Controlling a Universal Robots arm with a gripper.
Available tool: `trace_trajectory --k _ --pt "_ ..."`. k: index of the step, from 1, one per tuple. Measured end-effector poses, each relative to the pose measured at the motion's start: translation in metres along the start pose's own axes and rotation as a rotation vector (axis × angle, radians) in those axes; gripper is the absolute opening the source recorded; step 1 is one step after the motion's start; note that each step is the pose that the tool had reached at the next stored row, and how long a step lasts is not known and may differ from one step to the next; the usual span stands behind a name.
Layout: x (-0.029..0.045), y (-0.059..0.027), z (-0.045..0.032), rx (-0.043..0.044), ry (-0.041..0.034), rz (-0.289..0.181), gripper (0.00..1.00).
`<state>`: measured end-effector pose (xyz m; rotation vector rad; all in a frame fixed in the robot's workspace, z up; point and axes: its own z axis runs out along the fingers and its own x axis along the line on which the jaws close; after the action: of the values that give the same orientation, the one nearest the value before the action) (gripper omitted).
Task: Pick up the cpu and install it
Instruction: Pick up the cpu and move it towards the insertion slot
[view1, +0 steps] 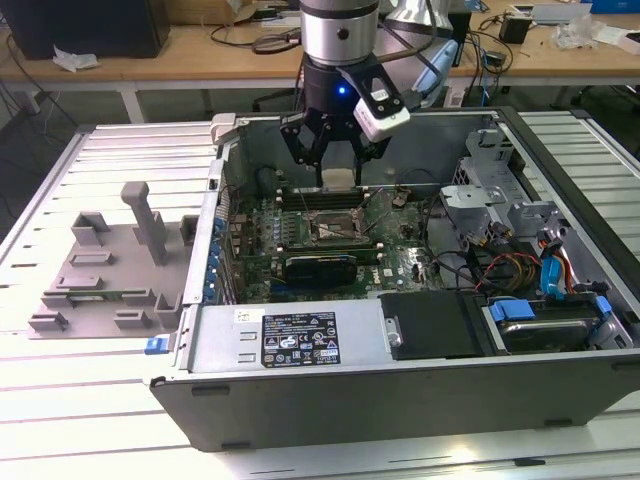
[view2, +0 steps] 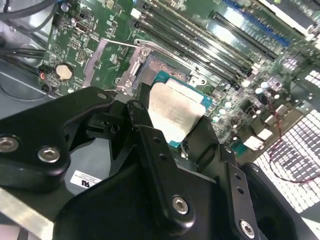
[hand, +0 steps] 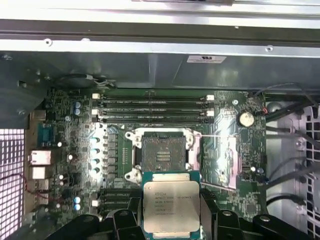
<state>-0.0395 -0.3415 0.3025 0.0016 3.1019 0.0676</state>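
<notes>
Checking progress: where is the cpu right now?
In the first wrist view the cpu is clamped in the gripper, above the motherboard, just short of the empty socket.

The cpu (hand: 171, 206) has a silver-grey top and a teal-green rim. The pincer (view1: 337, 165) is black. The motherboard (hand: 225, 125) is green. The computer case (view1: 300, 390) and the left tray blocks (view1: 100, 270) are grey. The right cables (view1: 555, 275) are blue, red and yellow. The bench (view1: 60, 420) is white with ribbed slats.
</notes>
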Motion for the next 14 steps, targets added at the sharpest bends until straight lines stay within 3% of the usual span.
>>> trace_trajectory --k 10,14 --pt "0.0016 0.0122 0.0224 0.0000 0.0000 0.000 0.54" --pt "0.0024 0.0131 0.0332 0.0002 0.0001 0.000 0.54"
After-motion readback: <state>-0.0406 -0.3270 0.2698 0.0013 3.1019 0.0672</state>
